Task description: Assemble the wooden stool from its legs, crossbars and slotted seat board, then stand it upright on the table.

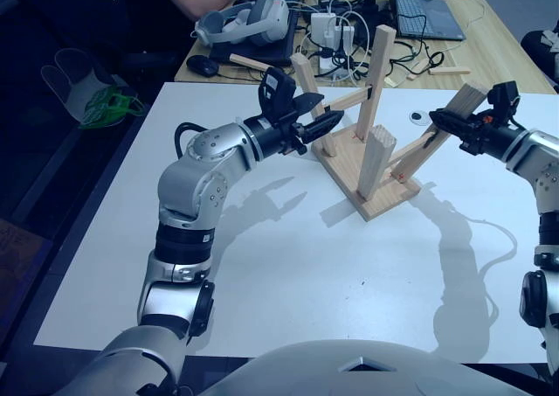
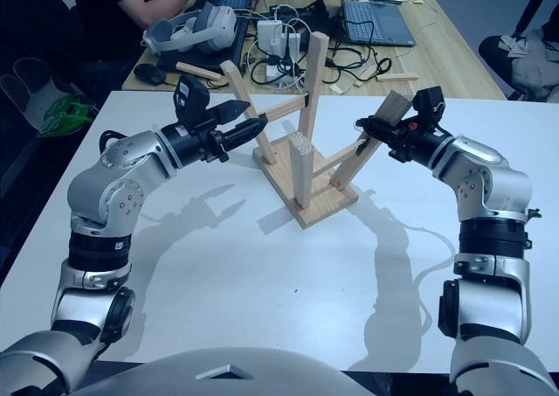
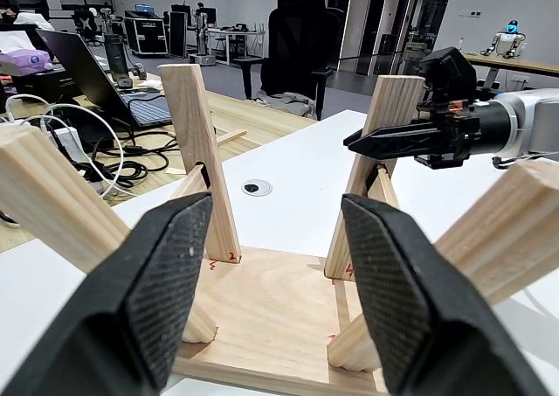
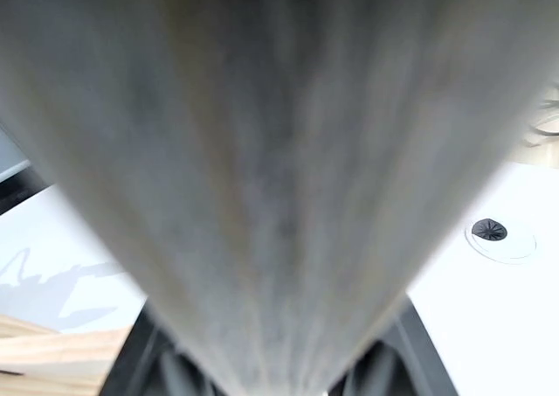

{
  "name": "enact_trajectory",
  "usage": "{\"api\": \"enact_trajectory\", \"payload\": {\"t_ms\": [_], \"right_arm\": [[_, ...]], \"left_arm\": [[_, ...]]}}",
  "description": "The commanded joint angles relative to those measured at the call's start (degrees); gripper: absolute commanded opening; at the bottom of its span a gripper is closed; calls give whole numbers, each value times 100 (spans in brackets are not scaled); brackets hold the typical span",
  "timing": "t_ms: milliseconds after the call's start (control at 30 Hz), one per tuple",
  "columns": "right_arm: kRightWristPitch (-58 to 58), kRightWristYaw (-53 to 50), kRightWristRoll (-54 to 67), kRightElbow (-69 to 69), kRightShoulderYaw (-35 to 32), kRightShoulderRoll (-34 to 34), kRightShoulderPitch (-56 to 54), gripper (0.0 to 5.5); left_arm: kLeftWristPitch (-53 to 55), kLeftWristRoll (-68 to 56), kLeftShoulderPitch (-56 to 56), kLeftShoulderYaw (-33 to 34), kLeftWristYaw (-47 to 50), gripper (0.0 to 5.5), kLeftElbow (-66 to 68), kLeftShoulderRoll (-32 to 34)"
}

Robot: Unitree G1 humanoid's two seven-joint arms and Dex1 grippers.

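Since the upside-down pale wooden stool point(image 1: 374, 156) sat with its flat square wooden seat board point(image 1: 389, 202) down on the white worktop point(image 1: 288, 274) and its legs splayed upward, the whole thing hinged on where each arm stood relative to those legs. The right pincer point(image 2: 377, 132) was clenched around the upper end of the slanted wooden leg on the right side point(image 2: 360, 158), whose long axis ran up and outward toward that arm, so the right arm looked like the one placed to tip the stool. The left pincer point(image 1: 328, 109) was released, gripping nothing, just beside the stool's left side and aimed across at it, with its black fingers point(image 3: 166, 282) spread and the two nearest legs just outside them. I'd guess flipping it needed the left one to grab a leg first.
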Motion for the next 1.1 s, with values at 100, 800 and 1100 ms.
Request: {"api": "enact_trajectory", "payload": {"t_ms": [100, 800, 1100], "right_arm": [[-446, -221, -933, 424, 595, -83, 356, 128], [-92, -874, -302, -218, -348, 540, -112, 352], [238, -795, -1712, -471, 1250, -7, 594, 352]], "left_arm": [[-29, 79, -31, -35, 29, 273, -28, 23], [-181, 157, -168, 95, 213, 273, 241, -76], [-246, 157, -220, 157, 277, 273, 274, -109]]}}
